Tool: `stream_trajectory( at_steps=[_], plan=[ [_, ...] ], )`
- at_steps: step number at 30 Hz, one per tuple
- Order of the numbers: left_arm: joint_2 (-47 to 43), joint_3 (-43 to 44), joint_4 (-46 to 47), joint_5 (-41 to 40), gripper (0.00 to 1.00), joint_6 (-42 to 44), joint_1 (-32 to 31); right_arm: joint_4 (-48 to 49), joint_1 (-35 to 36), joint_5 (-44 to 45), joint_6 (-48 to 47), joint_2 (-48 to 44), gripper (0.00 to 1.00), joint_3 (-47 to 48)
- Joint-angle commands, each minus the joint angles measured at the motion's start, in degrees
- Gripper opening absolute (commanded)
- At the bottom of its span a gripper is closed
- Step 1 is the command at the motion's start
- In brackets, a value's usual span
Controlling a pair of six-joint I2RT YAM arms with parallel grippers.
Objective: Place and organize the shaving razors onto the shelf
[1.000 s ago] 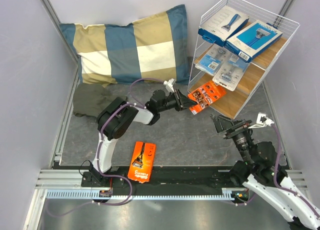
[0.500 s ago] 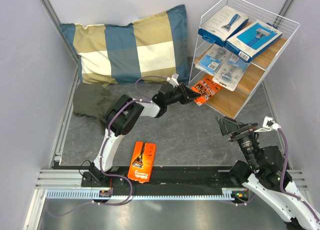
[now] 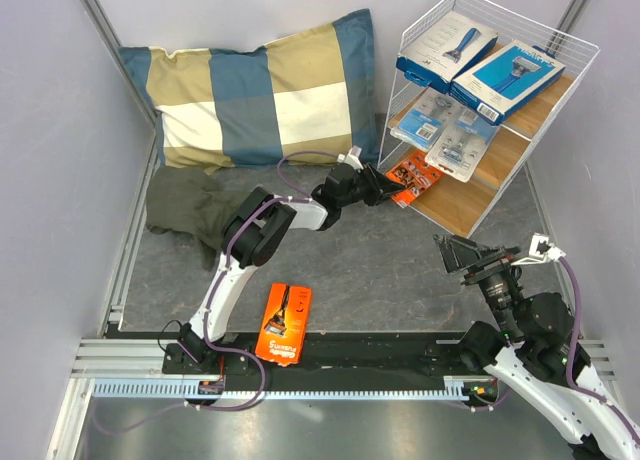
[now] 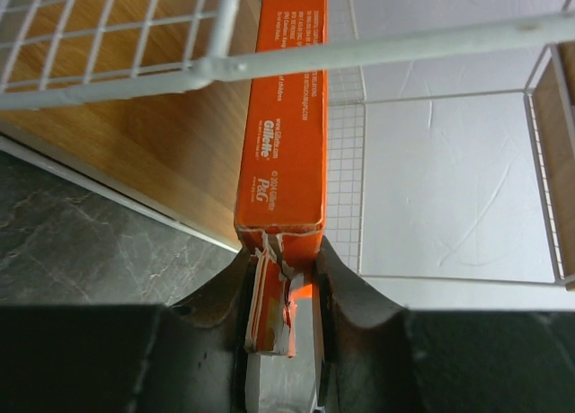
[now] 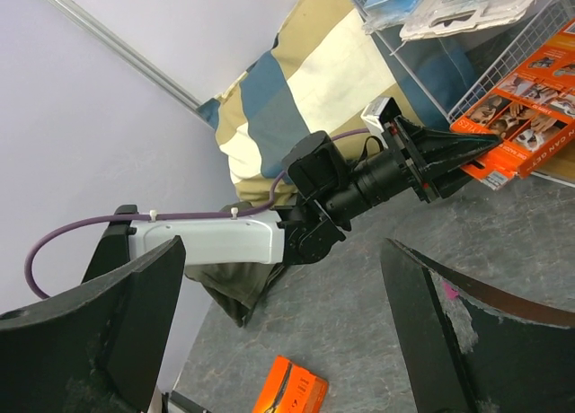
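My left gripper (image 3: 385, 188) is shut on one end of an orange razor card (image 3: 415, 177) and holds it in at the left end of the shelf's lowest board (image 3: 462, 202). In the left wrist view the card (image 4: 292, 99) runs edge-on from my fingers (image 4: 229, 292) under a white wire, over the wooden board (image 4: 171, 144). The right wrist view shows it too (image 5: 526, 130). A second orange card (image 3: 284, 323) lies on the floor near the left arm's base. Two blue boxes (image 3: 480, 58) sit on the top board, two blister packs (image 3: 445, 130) on the middle one. My right gripper (image 3: 458, 253) is open and empty.
A blue-and-tan checked pillow (image 3: 262, 90) leans at the back left. A dark green cloth (image 3: 185, 202) lies below it. The white wire shelf frame (image 3: 540, 25) stands at the back right. Metal rails (image 3: 120, 355) run along the near edge.
My left gripper has moved down and to the right, carrying the orange card farther into the shelf's lowest level. My right gripper has drawn back toward the lower right.
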Motion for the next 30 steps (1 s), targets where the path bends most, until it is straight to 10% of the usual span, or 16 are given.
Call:
stream_trajectory(
  at_steps=[1,16,30],
  plan=[
    [0.3,3.0,1.9,-1.9,0.32,-0.7,0.0,-1.0,0.3,0.5,-0.9,-0.6,0.98,2.1],
    [2.0,5.8,-1.0,-2.5,0.82,2.1,-0.5,-2.7,0.2,0.9,-0.8,-0.6,0.98,2.5],
    [1.4,8.6,-7.7,0.6,0.91,9.4,-1.9,-3.0,0.3,0.7,-0.1,-0.5,0.98,1.9]
  ],
)
